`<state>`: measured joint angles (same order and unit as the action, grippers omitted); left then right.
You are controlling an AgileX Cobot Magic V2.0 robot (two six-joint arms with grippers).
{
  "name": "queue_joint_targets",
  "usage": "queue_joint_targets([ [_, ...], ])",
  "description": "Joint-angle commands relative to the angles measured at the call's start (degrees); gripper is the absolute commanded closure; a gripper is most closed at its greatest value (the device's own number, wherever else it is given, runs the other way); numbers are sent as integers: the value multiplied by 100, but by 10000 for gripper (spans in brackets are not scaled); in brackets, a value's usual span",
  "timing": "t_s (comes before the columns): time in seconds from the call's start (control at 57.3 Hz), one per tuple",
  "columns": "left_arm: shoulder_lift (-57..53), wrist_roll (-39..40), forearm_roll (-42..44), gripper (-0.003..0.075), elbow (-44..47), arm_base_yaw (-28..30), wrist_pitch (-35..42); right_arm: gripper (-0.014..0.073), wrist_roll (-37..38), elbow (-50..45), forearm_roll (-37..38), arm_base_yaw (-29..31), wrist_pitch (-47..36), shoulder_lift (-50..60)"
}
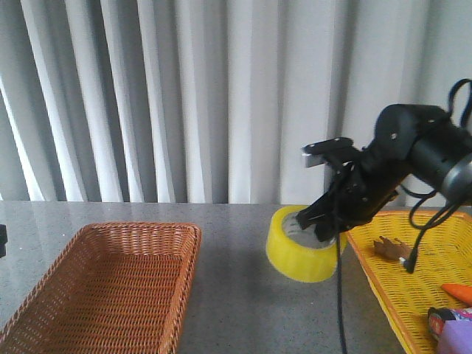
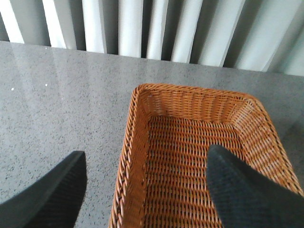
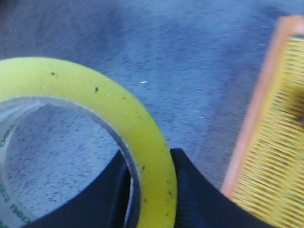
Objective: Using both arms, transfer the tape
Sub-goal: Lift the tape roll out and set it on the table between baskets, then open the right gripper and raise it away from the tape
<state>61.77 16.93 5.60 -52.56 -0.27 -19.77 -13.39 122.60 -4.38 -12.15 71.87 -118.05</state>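
Observation:
The tape (image 1: 302,247), a wide yellow roll with a white printed core, is at the table's middle right, just left of the yellow tray. My right gripper (image 1: 324,221) is shut on its wall, one finger inside the core and one outside. In the right wrist view the yellow rim (image 3: 118,114) runs between the two dark fingers (image 3: 194,190). The roll is clear of the table. My left gripper (image 2: 145,190) is open and empty, above the near left rim of the brown wicker basket (image 2: 137,142). The left arm is out of the front view except for its tip at the left edge.
The brown wicker basket (image 1: 44,295) stands at the front left. A yellow woven tray (image 1: 376,273) at the right holds a brown scrap (image 1: 391,249), an orange piece (image 1: 459,292) and a purple item (image 1: 457,332). Grey curtains hang behind the table.

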Motion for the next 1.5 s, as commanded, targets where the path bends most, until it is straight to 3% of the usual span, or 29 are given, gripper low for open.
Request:
queue_joint_targets([
  [0.0,-76,40,6,218,-172,-44,197,573,127,37,527,-276,-417,168],
  [0.314,-76,40,6,218,-172,-44,-99,487,446,-183,589,-361,-272,-607],
  [0.453,-76,40,6,218,-172,-44,-145,368,439,-183,438,-366,-310,-784],
  [0.663,-76,-17,6,218,-172,-48,-139,122,387,-161,387,-366,-299,-765],
  [0.785,-76,-17,-75,218,-180,-124,-47,79,393,-162,373,-360,-511,-418],
  [1.081,80,-388,-167,218,-795,-1020,24,174,465,-162,330,127,-1069,1166],
  [1.221,347,-438,-456,218,-1449,-1382,-183,312,429,-162,40,714,-930,1739],
  [1.413,1065,-1226,-912,218,-2593,-1990,-692,609,78,-194,-431,1581,-524,2323],
  [1.483,1422,-1537,-1141,218,-3039,-2204,-879,603,101,-352,-418,1823,-486,2473],
])
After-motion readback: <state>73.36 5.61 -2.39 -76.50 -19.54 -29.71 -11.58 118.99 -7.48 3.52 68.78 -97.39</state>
